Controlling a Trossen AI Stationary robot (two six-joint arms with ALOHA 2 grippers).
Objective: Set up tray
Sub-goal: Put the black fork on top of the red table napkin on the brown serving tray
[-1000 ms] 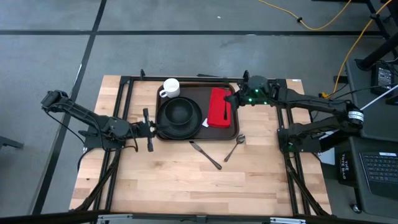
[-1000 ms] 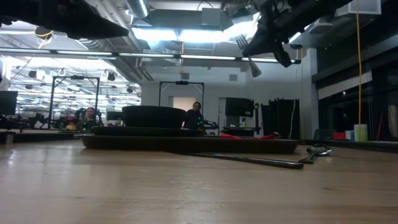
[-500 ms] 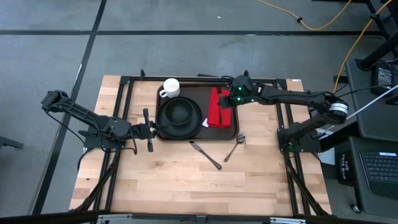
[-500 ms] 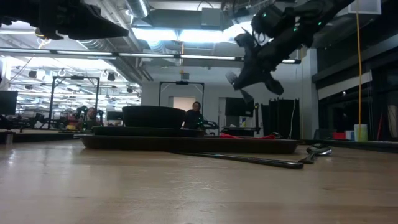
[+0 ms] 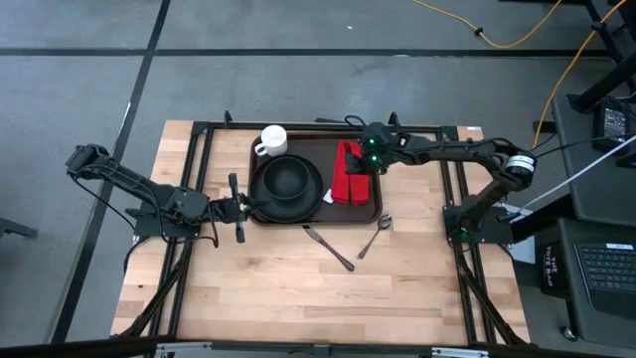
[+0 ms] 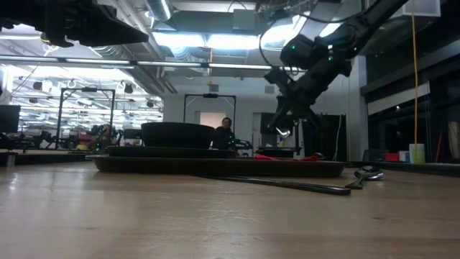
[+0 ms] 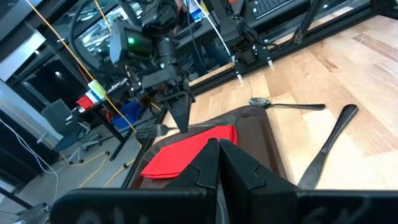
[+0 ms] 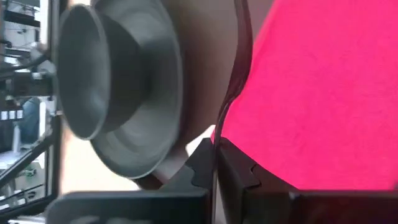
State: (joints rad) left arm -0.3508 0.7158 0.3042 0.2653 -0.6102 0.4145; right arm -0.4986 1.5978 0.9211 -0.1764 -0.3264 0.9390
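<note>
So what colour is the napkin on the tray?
Red folded cloth napkin, clearest in the high view.

White mug point(image 5: 272, 140), black bowl on plate point(image 5: 286, 180) and red napkin point(image 5: 349, 171) sat together. Knife point(image 5: 329, 248) and spoon point(image 5: 375, 237) lay on the wooden table point(image 5: 298, 298).

Tray point(image 5: 316, 212): lg. dark brown rect. plastic, rounded corners, raised rim. Lies flat on table point(image 5: 278, 288), toward far edge, approx. centred betw. the two arms. Long side runs left–right. In low view, rim point(image 6: 215, 166) seen edge-on as a low dark band.
</note>
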